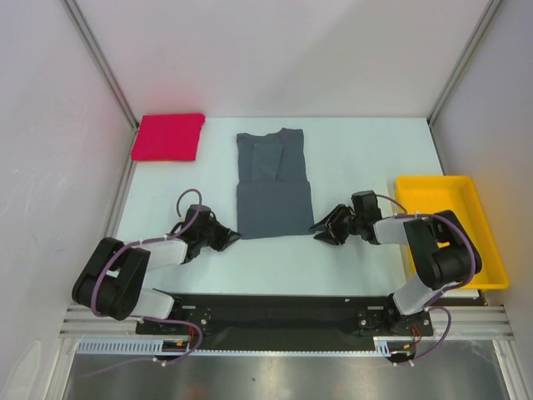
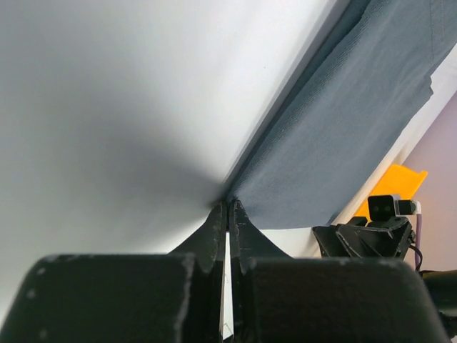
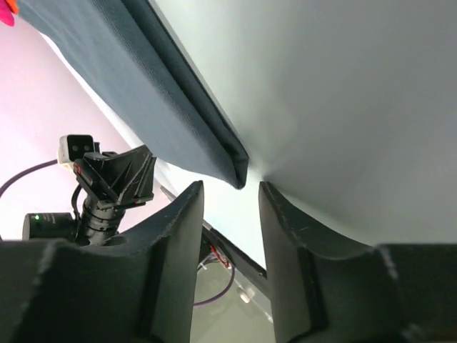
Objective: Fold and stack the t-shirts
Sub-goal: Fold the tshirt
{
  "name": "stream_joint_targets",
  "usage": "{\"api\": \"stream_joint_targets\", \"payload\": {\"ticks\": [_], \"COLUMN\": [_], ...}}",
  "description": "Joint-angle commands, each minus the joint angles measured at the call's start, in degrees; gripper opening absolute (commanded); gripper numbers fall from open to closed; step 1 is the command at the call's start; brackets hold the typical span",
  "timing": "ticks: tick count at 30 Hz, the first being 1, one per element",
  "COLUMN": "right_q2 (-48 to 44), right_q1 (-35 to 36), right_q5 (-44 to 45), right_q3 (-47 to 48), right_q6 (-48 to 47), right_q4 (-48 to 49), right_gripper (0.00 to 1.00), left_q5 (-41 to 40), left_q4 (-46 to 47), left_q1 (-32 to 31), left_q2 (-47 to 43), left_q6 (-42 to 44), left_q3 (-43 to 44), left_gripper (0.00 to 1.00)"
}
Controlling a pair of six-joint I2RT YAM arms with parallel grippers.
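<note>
The slate-grey t-shirt [image 1: 273, 187] lies flat mid-table, its near half folded into a rectangle. The pinkish-red t-shirt [image 1: 168, 137] lies folded at the back left. My left gripper [image 1: 233, 237] is at the grey shirt's near-left corner. In the left wrist view its jaws [image 2: 228, 205] are pressed together with the corner of the grey cloth [image 2: 335, 121] at their tips. My right gripper [image 1: 322, 232] is at the near-right corner. In the right wrist view it [image 3: 230, 187] is open, and the folded corner of the grey shirt [image 3: 143, 93] sits just ahead of the gap, not gripped.
A yellow plastic tray [image 1: 416, 187] stands at the right edge, beside the right arm. White walls with metal posts close in the table on three sides. The arm bases and a black rail run along the near edge.
</note>
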Motion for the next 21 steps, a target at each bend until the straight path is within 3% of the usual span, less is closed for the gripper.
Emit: {"api": "stream_joint_targets", "payload": {"ticks": [1, 9, 14, 15, 19, 21], "right_q2": [-1.7, 4.4, 5.9, 6.3, 8.0, 7.3], "right_q1": [0.4, -0.2, -0.8, -1.2, -1.8, -1.9], "right_q5": [3.4, 2.5, 2.5, 2.4, 1.1, 0.9], "right_q3": [-2.0, -0.8, -0.7, -0.7, -0.3, -0.6], "right_q6": [1.5, 3.7, 4.9, 5.1, 4.5, 3.8], "right_q4": [-1.6, 2.6, 4.2, 4.6, 5.1, 3.9], "right_gripper": [0.43, 0.41, 0.33, 0.30, 0.00, 0.00], "left_q5": [0.6, 1.0, 1.3, 1.4, 1.9, 1.9], "left_q4": [-2.1, -2.7, -3.2, -3.2, -3.4, -4.3], "left_q1": [-0.3, -0.5, -0.5, -0.5, -0.5, -0.5], "left_q2": [0.9, 1.8, 1.9, 1.9, 0.9, 0.1], "left_q6": [2.3, 2.7, 3.4, 3.4, 3.4, 4.2], "left_q3": [-0.2, 1.3, 1.6, 1.6, 1.6, 1.6], "left_gripper": [0.00, 0.00, 0.00, 0.00, 0.00, 0.00]}}
